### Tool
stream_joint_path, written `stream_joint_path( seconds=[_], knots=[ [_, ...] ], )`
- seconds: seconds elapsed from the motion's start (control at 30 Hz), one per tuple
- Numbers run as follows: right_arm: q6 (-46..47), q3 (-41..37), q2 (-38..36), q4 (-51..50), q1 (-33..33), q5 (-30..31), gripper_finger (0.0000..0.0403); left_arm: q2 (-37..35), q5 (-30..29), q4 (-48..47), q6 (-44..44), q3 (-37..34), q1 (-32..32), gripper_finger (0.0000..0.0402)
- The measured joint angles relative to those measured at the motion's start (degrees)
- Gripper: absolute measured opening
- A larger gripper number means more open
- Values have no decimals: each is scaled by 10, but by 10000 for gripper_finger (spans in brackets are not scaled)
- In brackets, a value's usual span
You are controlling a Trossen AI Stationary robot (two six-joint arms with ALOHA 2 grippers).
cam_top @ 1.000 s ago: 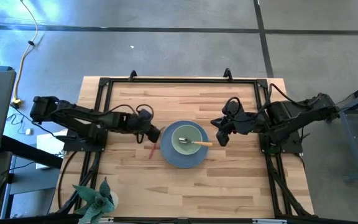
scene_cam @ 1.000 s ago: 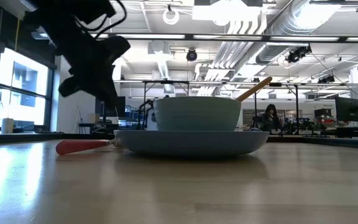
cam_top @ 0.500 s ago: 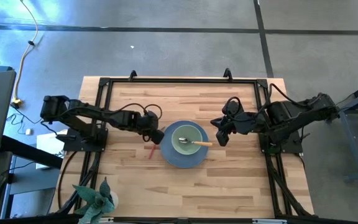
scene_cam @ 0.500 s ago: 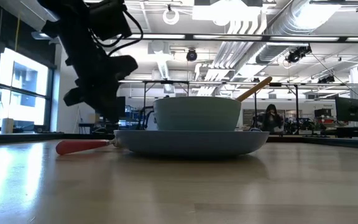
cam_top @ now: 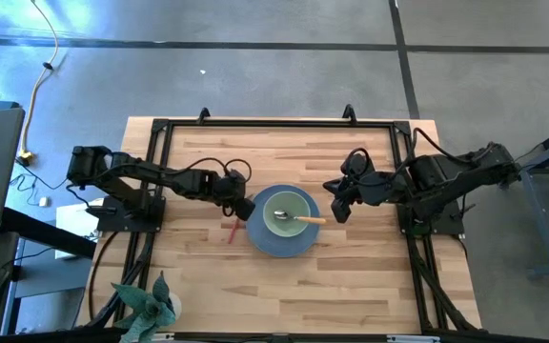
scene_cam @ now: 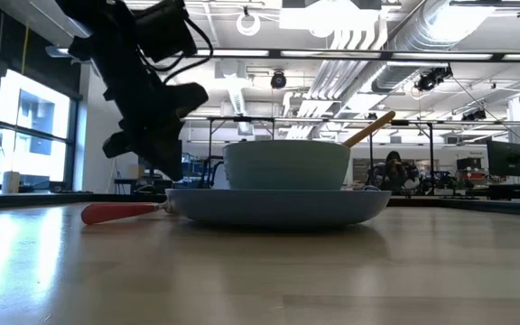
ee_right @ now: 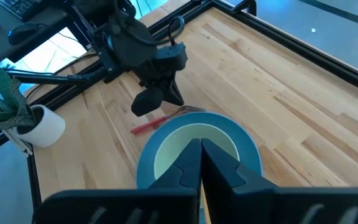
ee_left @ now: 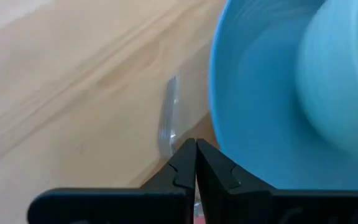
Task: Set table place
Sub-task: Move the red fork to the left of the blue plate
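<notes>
Fork [cam_top: 231, 229], red-handled, lies flat on the tabletop [cam_top: 351, 276] right under the left gripper [cam_top: 241, 208], whose fingers [ee_left: 178, 167] are pressed together and hold nothing, their tips above the metal end at the plate's edge. Just beyond them sits the grey-blue plate [cam_top: 255, 243], carrying the pale green bowl [cam_top: 288, 211] with the yellow-handled spoon [cam_top: 305, 220] resting in it. On the plate's far side the right gripper [cam_top: 336, 208] hovers near the rim, its fingers [ee_right: 188, 165] also pressed together and empty.
</notes>
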Motion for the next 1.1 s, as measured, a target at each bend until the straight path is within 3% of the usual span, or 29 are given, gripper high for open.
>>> stream_joint_path(
  seconds=[0.3, 0.6, 0.83, 1.1],
  knots=[
    [5, 0, 0, 0, 0, 1, 0, 45, 17, 24, 4, -1, 0, 0],
    [15, 0, 0, 0, 0, -3, 0, 45, -17, -47, -15, -1, 0, 0],
    [13, 0, 0, 0, 0, -5, 0, 35, -19, -34, -17, 7, 0, 0],
    [13, 0, 0, -5, 0, -9, 0, 29, 1, -208, -18, 62, -39, 0]
  ],
)
